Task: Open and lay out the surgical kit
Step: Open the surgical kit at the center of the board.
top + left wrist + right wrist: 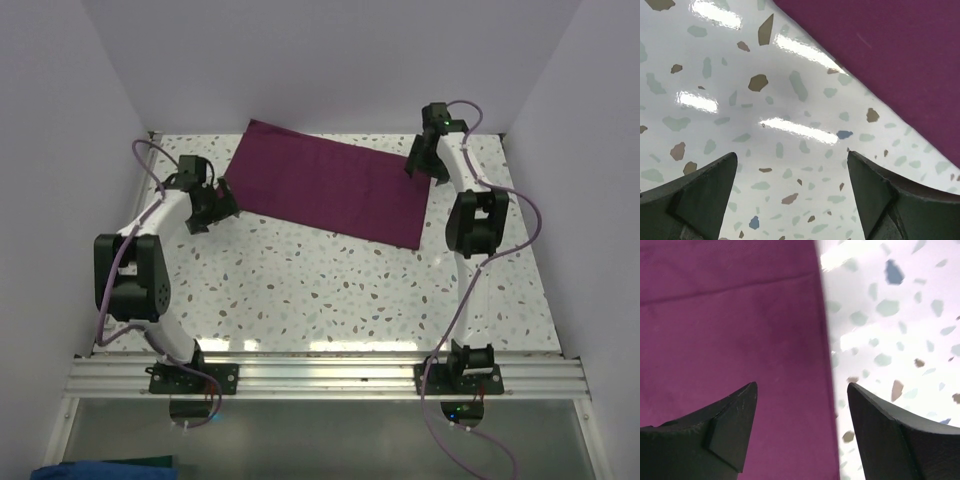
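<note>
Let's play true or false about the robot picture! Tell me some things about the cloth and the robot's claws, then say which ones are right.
1. The cloth lies on the speckled table. True.
2. The cloth is scrunched into a ball. False: it is spread out flat.
3. The left gripper is squeezing the cloth. False: it is open over bare table, just beside the cloth's edge.
4. The right gripper is open above the cloth's edge, one finger over cloth and one over table. True.
</note>
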